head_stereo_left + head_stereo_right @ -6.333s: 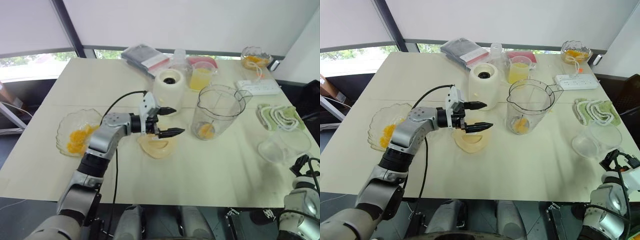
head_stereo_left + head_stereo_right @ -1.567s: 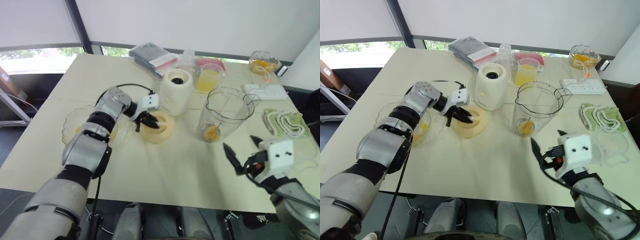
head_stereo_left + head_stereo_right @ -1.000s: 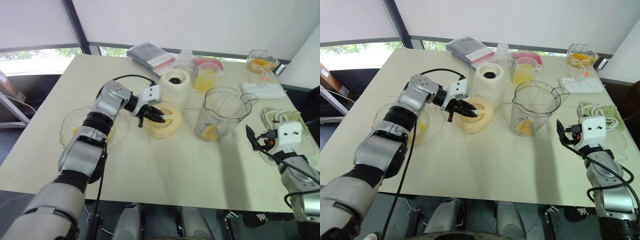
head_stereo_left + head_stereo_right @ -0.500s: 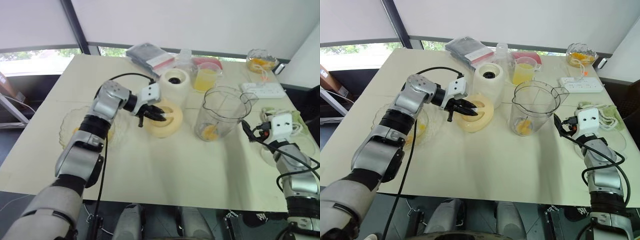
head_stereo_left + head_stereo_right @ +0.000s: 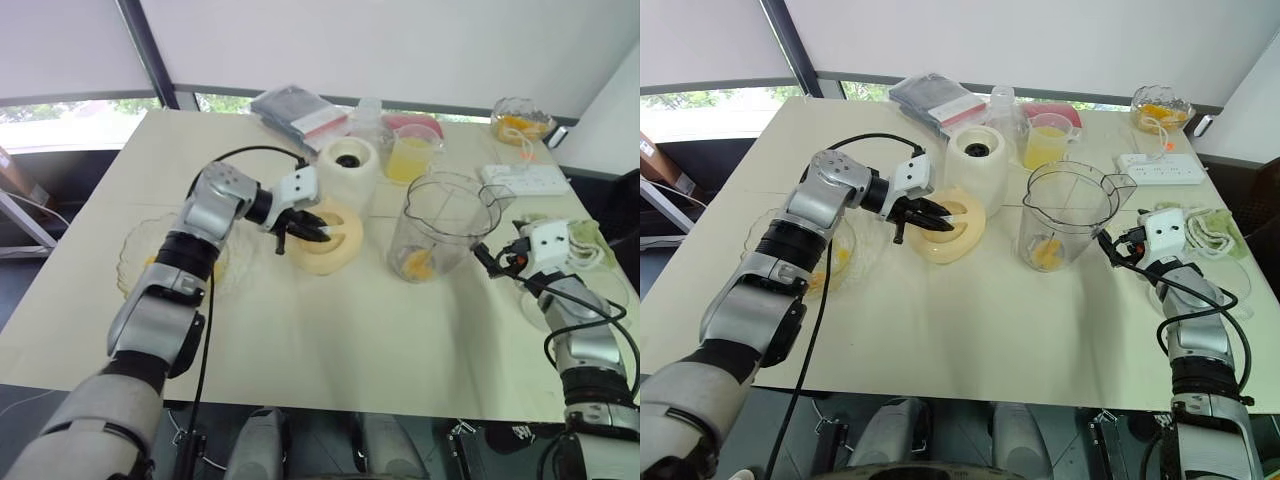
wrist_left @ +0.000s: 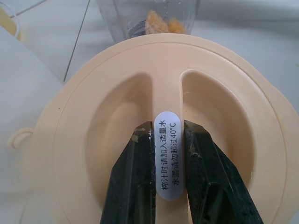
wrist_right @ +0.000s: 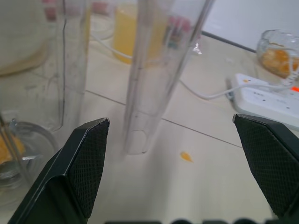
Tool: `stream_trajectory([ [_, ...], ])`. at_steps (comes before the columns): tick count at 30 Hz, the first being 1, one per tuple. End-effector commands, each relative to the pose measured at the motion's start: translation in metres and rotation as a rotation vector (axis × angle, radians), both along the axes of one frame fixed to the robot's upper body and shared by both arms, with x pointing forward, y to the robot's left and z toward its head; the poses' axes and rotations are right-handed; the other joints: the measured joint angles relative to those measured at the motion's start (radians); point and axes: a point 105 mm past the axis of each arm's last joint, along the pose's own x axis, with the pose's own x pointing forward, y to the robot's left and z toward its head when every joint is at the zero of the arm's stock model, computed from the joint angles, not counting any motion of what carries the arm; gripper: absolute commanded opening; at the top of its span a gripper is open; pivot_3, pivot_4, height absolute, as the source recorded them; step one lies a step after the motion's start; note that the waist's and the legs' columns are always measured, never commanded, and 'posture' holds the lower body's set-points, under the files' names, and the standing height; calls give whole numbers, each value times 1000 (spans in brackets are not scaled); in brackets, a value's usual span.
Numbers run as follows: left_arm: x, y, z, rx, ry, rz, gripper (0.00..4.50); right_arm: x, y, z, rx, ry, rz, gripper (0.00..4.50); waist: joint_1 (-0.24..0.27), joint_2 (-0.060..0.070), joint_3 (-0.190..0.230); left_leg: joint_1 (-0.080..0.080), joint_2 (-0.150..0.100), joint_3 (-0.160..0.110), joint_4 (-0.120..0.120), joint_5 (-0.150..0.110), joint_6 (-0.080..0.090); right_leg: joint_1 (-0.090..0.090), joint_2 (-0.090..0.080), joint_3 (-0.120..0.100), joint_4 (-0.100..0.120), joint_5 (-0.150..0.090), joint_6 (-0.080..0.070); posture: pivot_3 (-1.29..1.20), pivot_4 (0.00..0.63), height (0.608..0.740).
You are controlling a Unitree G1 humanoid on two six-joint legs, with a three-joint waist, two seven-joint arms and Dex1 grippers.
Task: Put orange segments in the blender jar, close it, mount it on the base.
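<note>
My left gripper (image 6: 168,140) reaches across toward the right, angled down, fingers pinched on the centre rib of the cream lid (image 5: 328,238), just in front of the base (image 5: 349,166). My right gripper (image 7: 180,163) points level with fingers spread wide, holding nothing, lined up on the blender jar (image 5: 438,226) handle. The jar stands upright, lidless, with orange segments (image 5: 418,265) at its bottom. The pale table (image 5: 330,340) also carries a glass bowl (image 5: 150,262) and a power strip (image 5: 525,177).
</note>
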Motion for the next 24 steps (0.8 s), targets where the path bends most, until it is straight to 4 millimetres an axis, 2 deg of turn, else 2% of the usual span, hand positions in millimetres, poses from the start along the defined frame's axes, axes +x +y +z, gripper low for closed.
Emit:
stream_trajectory([
  [1, -2, -3, 11, -26, -34, -20, 257, 3, -7, 18, -38, -49, 22, 4478, 0, 0, 0, 0, 0, 0, 0, 0, 0, 0, 0, 0, 0, 0, 0, 0, 150, 740],
  [6, -5, -3, 10, -25, -34, -29, 257, 8, -14, 23, -38, -57, 31, 4478, 0, 0, 0, 0, 0, 0, 0, 0, 0, 0, 0, 0, 0, 0, 0, 0, 150, 740],
  [24, -8, 2, 7, -10, -36, -19, 257, 27, -17, 27, -28, -51, 39, 4478, -2, 1, 0, 0, 0, 0, 0, 0, -1, 0, -1, 0, 0, 0, 1, 0, 150, 740],
])
